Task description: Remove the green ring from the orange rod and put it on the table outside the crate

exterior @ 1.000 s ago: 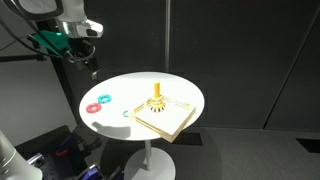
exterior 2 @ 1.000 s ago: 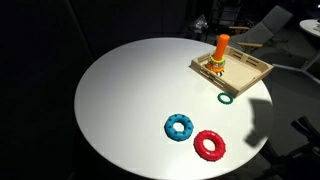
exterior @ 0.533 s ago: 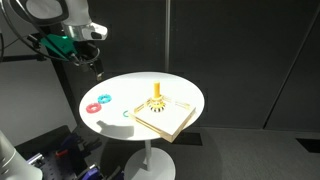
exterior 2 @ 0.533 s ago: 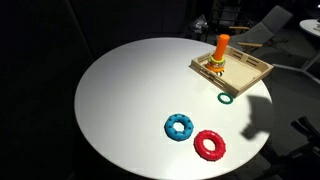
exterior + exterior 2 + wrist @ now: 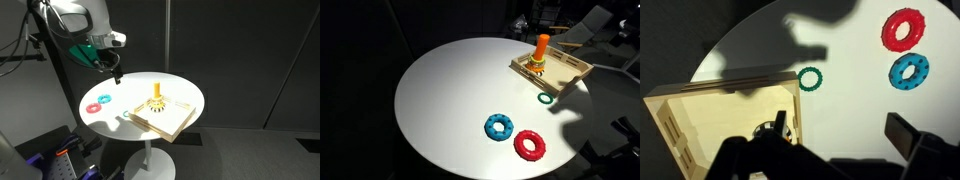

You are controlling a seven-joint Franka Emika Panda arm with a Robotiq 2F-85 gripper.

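The green ring [image 5: 546, 98] lies flat on the white table [image 5: 450, 90], just outside the crate's [image 5: 570, 72] near corner; it also shows in the wrist view [image 5: 811, 79] and faintly in an exterior view [image 5: 127, 113]. The orange rod [image 5: 541, 50] stands upright in the crate with rings around its base, seen in both exterior views [image 5: 157, 96]. My gripper [image 5: 116, 71] hangs above the table's far-left part, open and empty. In the wrist view the gripper [image 5: 845, 135] has its dark fingers [image 5: 908, 135] spread wide over bare table, with the crate [image 5: 720, 115] at the left.
A red ring [image 5: 530, 145] and a blue ring [image 5: 500, 127] lie side by side on the table away from the crate, also in the wrist view [image 5: 904, 29] [image 5: 909, 71]. The table edge is close around them. Dark surroundings and a chair stand behind.
My arm has swung right and down, from beside the table to over it. Its shadow has spread near the green ring. The rings, rod and crate have not moved.
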